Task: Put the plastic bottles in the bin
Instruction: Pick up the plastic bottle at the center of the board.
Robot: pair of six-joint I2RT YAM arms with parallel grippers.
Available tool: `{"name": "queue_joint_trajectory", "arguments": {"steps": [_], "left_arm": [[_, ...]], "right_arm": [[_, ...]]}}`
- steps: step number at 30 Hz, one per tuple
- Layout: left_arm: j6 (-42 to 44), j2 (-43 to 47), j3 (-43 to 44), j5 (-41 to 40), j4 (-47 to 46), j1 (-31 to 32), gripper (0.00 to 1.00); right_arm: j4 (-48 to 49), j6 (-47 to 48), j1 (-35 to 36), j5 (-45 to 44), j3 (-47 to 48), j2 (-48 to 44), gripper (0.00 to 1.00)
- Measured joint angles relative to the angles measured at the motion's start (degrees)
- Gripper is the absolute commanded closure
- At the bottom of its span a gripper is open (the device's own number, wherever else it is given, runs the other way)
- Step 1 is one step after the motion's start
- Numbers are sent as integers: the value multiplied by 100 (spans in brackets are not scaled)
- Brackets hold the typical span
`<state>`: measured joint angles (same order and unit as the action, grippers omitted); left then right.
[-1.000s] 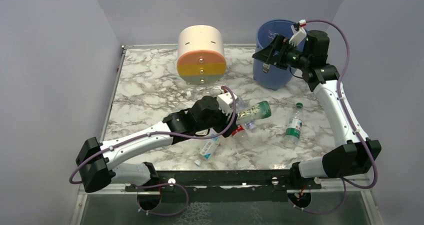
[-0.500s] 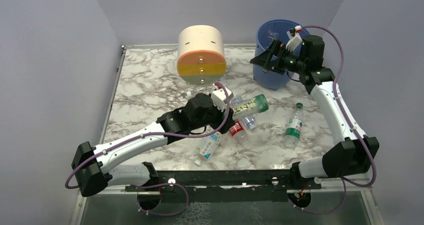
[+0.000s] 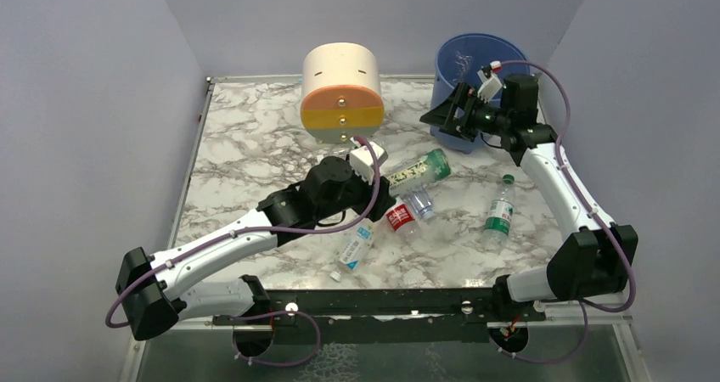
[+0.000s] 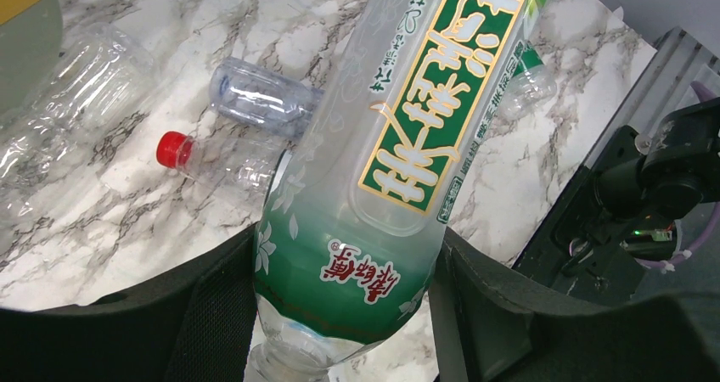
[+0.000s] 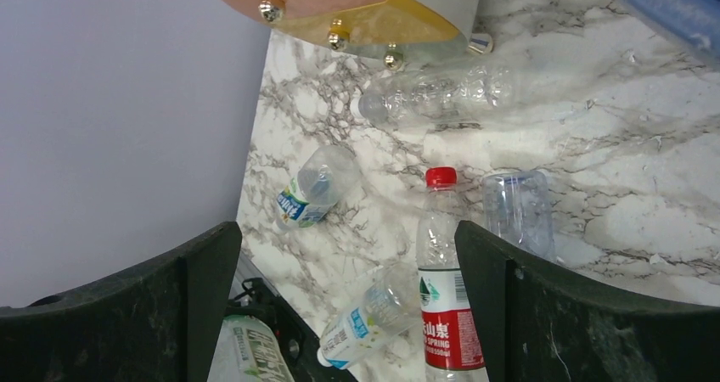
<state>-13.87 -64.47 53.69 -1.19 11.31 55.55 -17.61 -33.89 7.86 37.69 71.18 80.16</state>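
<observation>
Green-tinted plastic fills the left wrist view. The held bottle [image 4: 399, 144] runs out of the picture at the top, its near end is cut off between the dark pads of the left gripper [image 4: 344, 255], and we cannot tell which end carries the cap. From above, the left arm [image 3: 255, 229] covers part of the middle of the desk [image 3: 246, 144]. The right arm [image 3: 560, 187] masks the front of the bin [image 3: 446, 81], and what lies inside it is too dim to make out. The right wrist view catches only a blue sliver at its top right corner.

The held bottle is see-through, pale at one end and green at the other, with a green and white label bearing gold-edged characters. The left gripper is clamped on it, a pad on each side, and holds it tilted above the middle of the desk, its far end pointing toward the far right corner. There stands the bin, tall, round and blue. The right gripper [image 5: 344, 272] hovers just beside it, on the side toward the desk's middle, jaws spread wide with nothing between them.

More plastic bottles lie on the marble:
- A red-labelled bottle [image 3: 401, 216] and a crushed clear bottle [image 3: 420, 204] lie side by side at the middle.
- A blue-labelled bottle [image 3: 355, 250] lies toward the near edge.
- A green-capped bottle [image 3: 499, 212] lies toward the right edge.
- A clear bottle [image 3: 340, 154] lies just in front of the cream-and-orange drawer unit [image 3: 342, 93] by the far edge.
</observation>
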Motion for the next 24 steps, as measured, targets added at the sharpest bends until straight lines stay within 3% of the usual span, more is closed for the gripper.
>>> {"name": "queue_joint_trajectory", "arguments": {"steps": [24], "left_arm": [[-96,15,-299,-387,-238,-426,41]], "right_arm": [[131,-219,503,111,-332,-28,0]]}}
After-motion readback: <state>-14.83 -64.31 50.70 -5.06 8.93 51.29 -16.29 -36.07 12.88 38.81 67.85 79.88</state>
